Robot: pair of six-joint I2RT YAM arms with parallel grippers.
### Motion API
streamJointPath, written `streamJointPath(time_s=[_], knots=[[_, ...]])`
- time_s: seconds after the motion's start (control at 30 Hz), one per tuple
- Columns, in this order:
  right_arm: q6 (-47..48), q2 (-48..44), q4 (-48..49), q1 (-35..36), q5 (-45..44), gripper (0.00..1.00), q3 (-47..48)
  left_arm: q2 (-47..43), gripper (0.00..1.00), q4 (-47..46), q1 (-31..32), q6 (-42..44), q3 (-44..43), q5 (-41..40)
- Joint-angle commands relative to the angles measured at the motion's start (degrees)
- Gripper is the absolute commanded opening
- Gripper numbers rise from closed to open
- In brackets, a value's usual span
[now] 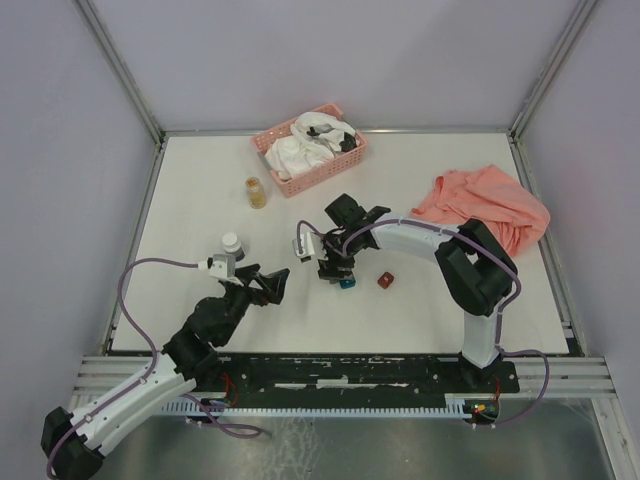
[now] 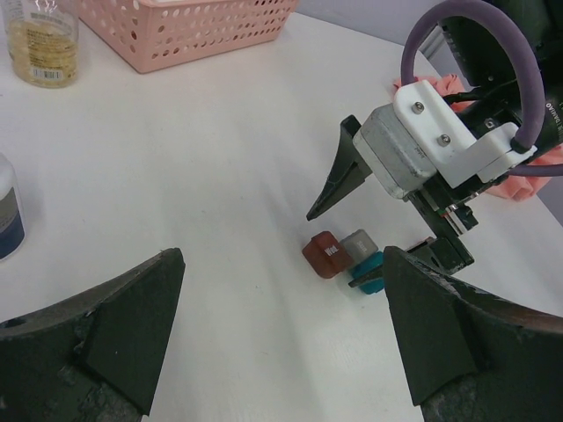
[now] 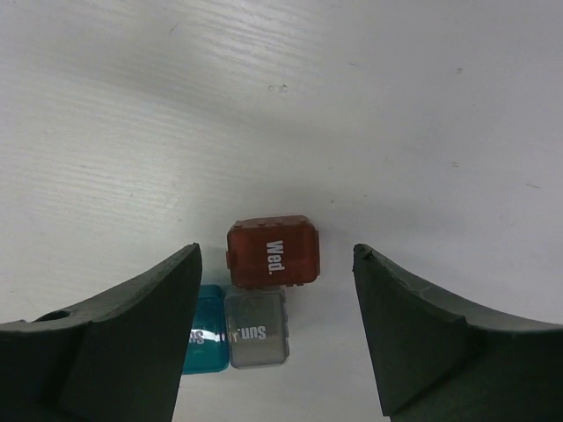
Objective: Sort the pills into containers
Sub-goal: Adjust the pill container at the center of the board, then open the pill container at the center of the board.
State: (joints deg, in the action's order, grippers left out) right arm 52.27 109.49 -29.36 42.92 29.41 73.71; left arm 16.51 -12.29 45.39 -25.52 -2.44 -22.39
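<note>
White table point(image 1: 180, 200); pink basket point(image 1: 325, 172) at its far side. Pill jar point(image 1: 257, 192) stands upright beside it, long axis vertical, amber pills point(image 2: 35, 40) inside. Left gripper point(image 2: 283, 251) fingers fully wide, empty. Right gripper point(image 3: 275, 248) fingers wide, straddling one dark red container, holding nothing. Dark red container point(image 3: 272, 251) lid up, "Wed." lettering running toward camera; grey container point(image 3: 256, 329) and teal container point(image 3: 204, 341) side by side against it, teal partly behind one finger, contact unclear. Second dark red container point(image 1: 384, 280) sits apart
</note>
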Motion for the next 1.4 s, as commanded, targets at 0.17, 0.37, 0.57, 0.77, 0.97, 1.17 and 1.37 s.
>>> streamJointPath(time_s=[0.17,0.37,0.57,0.77,0.97,1.17,1.37], knots=[[-0.41,1.92,0.03,1.37,-1.39,0.69,2.96,-1.48,1.0,-0.28,-0.04,-1.61,0.68,-1.29],[-0.65,2.54,-0.21,1.56,-1.89,0.6,3.37,-1.77,1.0,-0.22,-0.09,-2.07,0.63,-1.02],[-1.29,2.38,-0.25,1.56,-2.3,0.47,3.63,-2.31,1.0,-0.63,-0.08,-2.54,0.94,-0.47],[-4.3,-0.06,-0.18,1.15,-1.39,0.32,4.0,-3.13,1.0,-0.75,-0.07,-3.14,0.78,0.7],[-18.33,-7.07,-0.84,-1.74,6.36,0.23,5.02,-7.39,1.0,-6.95,-0.06,-2.63,1.38,10.08],[-34.91,-12.73,-5.39,-6.29,15.63,0.15,6.04,-7.52,0.99,-21.97,-0.04,0.94,3.49,19.44],[-46.99,-15.44,-10.96,-9.59,24.53,0.13,5.16,5.83,0.98,-41.38,0.81,5.27,3.68,26.28]])
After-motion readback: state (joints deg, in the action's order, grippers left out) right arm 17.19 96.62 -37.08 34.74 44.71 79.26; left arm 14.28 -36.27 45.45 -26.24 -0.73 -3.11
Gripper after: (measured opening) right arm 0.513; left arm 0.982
